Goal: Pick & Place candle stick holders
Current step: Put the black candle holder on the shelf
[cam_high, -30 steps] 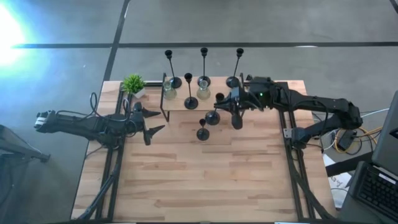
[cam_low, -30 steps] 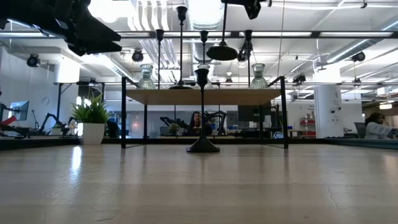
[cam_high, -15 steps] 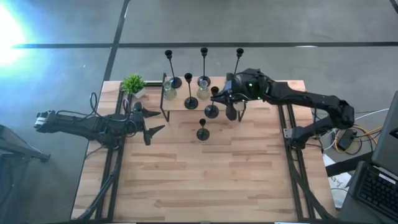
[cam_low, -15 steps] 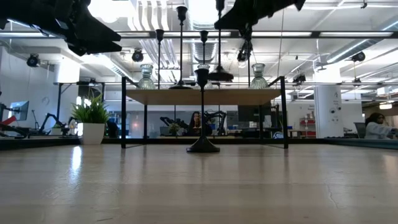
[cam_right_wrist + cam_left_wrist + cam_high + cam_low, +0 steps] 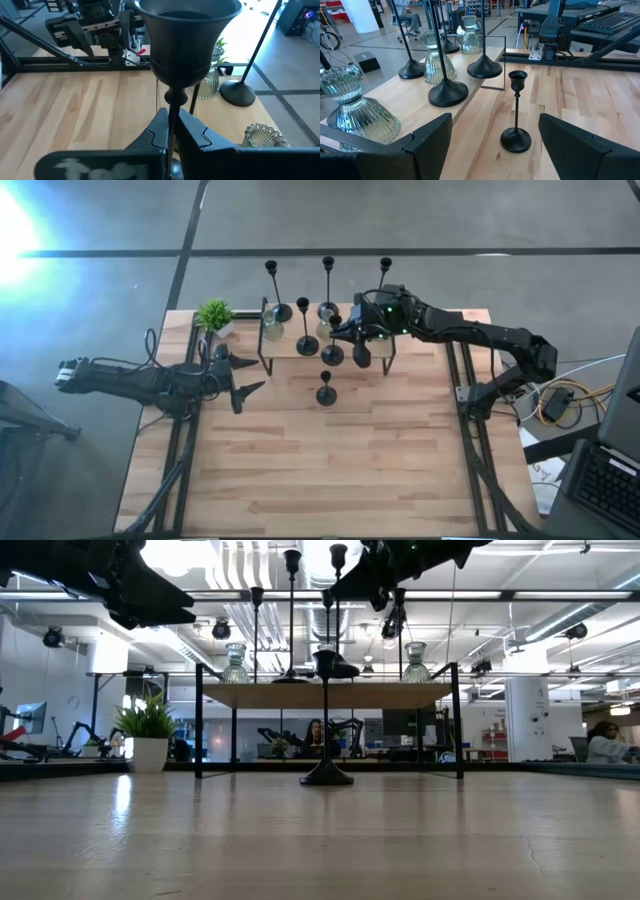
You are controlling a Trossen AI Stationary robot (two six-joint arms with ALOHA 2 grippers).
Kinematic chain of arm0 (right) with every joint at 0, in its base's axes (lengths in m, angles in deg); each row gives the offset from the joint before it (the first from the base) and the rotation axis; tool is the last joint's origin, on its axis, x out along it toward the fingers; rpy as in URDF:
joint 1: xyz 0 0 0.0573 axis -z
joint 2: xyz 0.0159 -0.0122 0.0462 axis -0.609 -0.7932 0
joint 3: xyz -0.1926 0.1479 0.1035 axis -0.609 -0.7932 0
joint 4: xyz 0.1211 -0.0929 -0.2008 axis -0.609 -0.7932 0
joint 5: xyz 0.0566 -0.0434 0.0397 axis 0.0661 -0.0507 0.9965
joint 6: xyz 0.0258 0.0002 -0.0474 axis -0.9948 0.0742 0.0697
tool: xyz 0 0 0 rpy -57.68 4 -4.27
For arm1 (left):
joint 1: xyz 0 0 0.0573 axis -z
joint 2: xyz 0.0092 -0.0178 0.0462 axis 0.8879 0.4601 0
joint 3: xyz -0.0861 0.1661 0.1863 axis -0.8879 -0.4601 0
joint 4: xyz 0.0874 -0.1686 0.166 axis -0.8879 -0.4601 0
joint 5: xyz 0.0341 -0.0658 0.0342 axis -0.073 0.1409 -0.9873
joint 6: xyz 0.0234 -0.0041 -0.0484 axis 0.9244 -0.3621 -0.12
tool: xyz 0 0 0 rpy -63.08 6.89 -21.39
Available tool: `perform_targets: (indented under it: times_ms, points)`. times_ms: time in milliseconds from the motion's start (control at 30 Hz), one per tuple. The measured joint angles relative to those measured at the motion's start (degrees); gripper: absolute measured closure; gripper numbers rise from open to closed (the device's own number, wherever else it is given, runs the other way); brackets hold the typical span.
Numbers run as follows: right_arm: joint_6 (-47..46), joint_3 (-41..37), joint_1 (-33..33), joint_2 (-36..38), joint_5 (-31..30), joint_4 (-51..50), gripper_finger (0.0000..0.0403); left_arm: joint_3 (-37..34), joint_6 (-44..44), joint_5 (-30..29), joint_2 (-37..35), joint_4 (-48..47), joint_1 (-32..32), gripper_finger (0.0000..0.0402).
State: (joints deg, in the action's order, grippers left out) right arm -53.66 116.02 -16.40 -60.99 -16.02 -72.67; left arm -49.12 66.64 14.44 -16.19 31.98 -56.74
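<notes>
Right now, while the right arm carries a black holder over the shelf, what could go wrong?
1. The right end effector pinches only the thin stem of the carried holder, so it may swing or slip.
2. Its base hangs close to the standing holders and glass holder on the shelf; it could knock one over.
3. The short holder on the table below could be hit if the carried one drops.

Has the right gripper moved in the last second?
Yes. The right gripper, shut on a black holder, carried it left over the shelf, toward the potted plant.
</notes>
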Motion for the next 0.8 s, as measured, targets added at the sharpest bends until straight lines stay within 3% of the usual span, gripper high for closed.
perform_targets:
  times_ms: [300, 800]
  points:
    - [0.5, 3.8, 0.9, -4.3, 2.5, -0.7, 0.0394, 0.0, -0.1, 0.0, 0.0, -0.7, 0.0, 0.0101]
    - [-0.5, 3.8, 2.4, -5.1, 2.6, -0.4, 0.0394, 0.0, -0.1, 0.0, 0.0, -1.6, 0.0, 0.0101]
